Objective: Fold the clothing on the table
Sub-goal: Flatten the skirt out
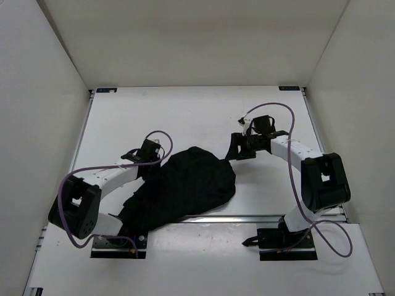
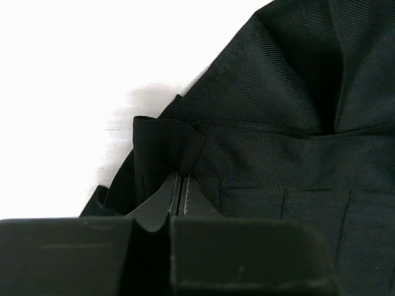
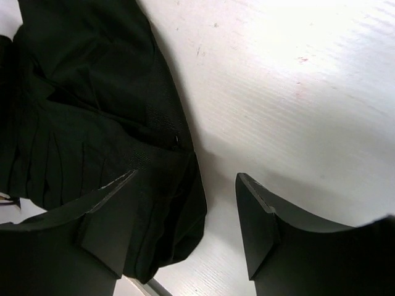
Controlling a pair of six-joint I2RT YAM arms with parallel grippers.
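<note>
Left tool pinching twill black clothing fold, right tool wide, white table

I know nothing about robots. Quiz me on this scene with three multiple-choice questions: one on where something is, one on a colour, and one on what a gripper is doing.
1. Where on the table does the clothing lie?
A. against the far edge
B. toward the near edge
C. in the far right corner

2. What colour is the clothing?
A. red
B. white
C. black

3. How is the left gripper?
A. shut on the clothing
B. wide open over bare table
C. holding a cup

Answers:
1 B: the top view shows it reaching the near rail.
2 C: it is black in every view.
3 A: the left wrist view shows it pinching the clothing.
</note>
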